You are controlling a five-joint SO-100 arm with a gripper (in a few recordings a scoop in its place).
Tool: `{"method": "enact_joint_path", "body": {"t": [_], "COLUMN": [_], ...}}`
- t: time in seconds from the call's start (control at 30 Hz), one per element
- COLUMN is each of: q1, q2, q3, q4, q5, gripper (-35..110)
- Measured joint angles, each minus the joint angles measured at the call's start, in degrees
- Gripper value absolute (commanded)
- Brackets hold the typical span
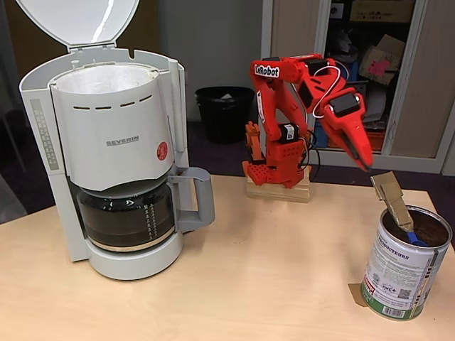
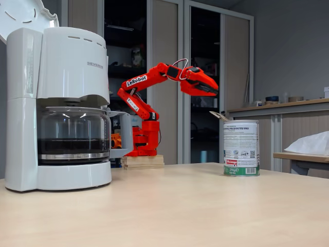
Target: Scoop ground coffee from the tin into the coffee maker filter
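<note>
Gripper (image 1: 368, 162) of an orange arm, poised above and just behind the tin (image 1: 405, 264) at the right of the table (image 1: 270, 284) in the raised fixed view; finger spread and actual hold impossible to tell from either fixed view. Directly below the tips, a tan cardboard-like handle (image 1: 392, 197) slanting down into the tin, ending in a small blue scoop (image 1: 414, 239) resting on the ground coffee (image 1: 426, 227). Dark, fine, matte powder, filling the tin close to the rim; probably loose and light, likely to spill at any tilt or jolt. Handle likely thin and bendable, best pinched near its upper end and kept level. Tin of shiny metal, upright, possibly slippery and easy to nudge. Well apart at the left, the coffee maker filter (image 1: 106, 77): white paper lining the open pale-grey basket (image 1: 114, 128) marked SEVERIN, lid (image 1: 78, 20) hinged up, glass carafe (image 1: 128, 217) below. Paper presumably soft and easily folded by a touch of the scoop.
</note>
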Motion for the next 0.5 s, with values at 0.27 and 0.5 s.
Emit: {"method": "enact_joint_path", "body": {"t": [0.27, 0.5], "q1": [13.10, 16.44], "q2": [3.78, 11.34], "q3": [8.88, 19.69], "q4": [-3.60, -5.27], "q5": [-1.49, 3.78], "gripper": [0, 0]}}
